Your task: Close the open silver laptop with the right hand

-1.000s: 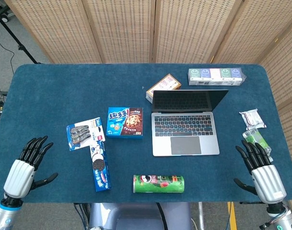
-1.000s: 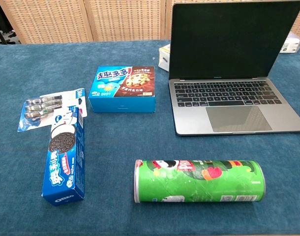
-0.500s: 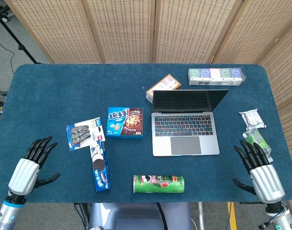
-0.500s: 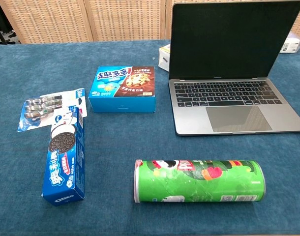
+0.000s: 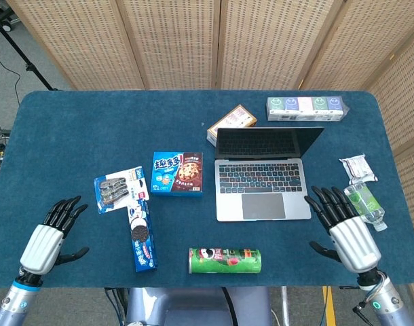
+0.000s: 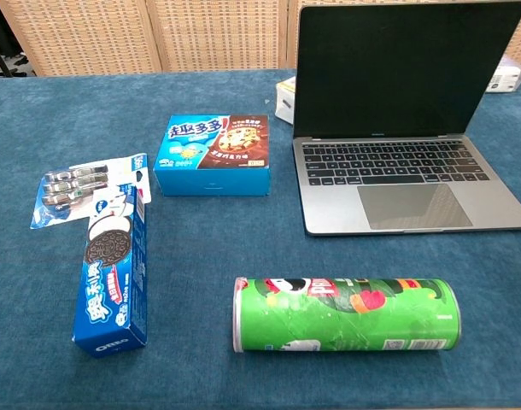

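The silver laptop point(image 5: 262, 178) point(image 6: 406, 162) stands open at the table's middle right, its dark screen upright and its keyboard facing me. My right hand point(image 5: 344, 229) hovers open just off the laptop's front right corner, fingers spread, touching nothing. My left hand point(image 5: 49, 238) is open near the front left edge, far from the laptop. Neither hand shows in the chest view.
A green chip can point(image 5: 224, 260) lies in front of the laptop. A blue cookie box point(image 5: 177, 173) and an Oreo pack point(image 5: 140, 229) lie to its left. A small bottle point(image 5: 364, 204) and a packet point(image 5: 358, 168) sit right of it, boxes point(image 5: 306, 108) behind.
My right hand has moved left and forward toward the laptop's front right corner. My left hand has shifted slightly to the right. The laptop has not moved.
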Robot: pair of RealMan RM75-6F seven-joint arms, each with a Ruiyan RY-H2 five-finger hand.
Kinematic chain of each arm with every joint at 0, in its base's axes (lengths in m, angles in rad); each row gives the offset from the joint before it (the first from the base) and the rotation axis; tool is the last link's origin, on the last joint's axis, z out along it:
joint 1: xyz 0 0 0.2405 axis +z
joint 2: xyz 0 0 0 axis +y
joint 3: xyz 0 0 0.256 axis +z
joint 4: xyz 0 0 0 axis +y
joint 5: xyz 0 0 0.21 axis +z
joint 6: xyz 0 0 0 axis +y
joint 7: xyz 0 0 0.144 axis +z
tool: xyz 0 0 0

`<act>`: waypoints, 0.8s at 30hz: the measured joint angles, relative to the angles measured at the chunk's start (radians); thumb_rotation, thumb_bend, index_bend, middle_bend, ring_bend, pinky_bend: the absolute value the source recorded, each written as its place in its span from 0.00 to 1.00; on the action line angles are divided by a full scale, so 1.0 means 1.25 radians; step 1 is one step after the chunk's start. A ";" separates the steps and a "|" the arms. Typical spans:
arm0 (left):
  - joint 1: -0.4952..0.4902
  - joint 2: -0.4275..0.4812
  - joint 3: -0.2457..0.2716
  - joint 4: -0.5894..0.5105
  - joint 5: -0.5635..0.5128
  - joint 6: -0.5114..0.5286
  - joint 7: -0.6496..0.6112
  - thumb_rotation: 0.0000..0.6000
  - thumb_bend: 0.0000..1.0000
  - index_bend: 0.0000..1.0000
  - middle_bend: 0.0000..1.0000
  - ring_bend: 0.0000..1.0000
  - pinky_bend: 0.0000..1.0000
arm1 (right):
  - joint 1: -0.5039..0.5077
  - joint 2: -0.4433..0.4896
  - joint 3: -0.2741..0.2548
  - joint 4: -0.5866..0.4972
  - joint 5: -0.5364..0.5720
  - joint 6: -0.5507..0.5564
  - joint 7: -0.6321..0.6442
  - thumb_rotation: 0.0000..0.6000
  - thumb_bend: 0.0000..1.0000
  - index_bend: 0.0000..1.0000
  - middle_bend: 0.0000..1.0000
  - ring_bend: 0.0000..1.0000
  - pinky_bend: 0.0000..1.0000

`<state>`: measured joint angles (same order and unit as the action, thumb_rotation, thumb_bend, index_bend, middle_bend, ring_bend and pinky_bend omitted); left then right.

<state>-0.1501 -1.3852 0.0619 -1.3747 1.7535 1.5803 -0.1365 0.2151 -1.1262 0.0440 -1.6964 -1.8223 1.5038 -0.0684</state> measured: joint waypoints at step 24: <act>-0.003 0.008 0.010 -0.008 0.015 0.010 -0.011 1.00 0.00 0.13 0.00 0.07 0.09 | 0.341 -0.058 0.232 -0.057 0.433 -0.415 -0.230 1.00 0.00 0.00 0.00 0.00 0.00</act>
<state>-0.1536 -1.3747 0.0739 -1.3850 1.7717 1.5926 -0.1505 0.6415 -1.1992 0.3335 -1.7681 -1.2816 0.9854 -0.3558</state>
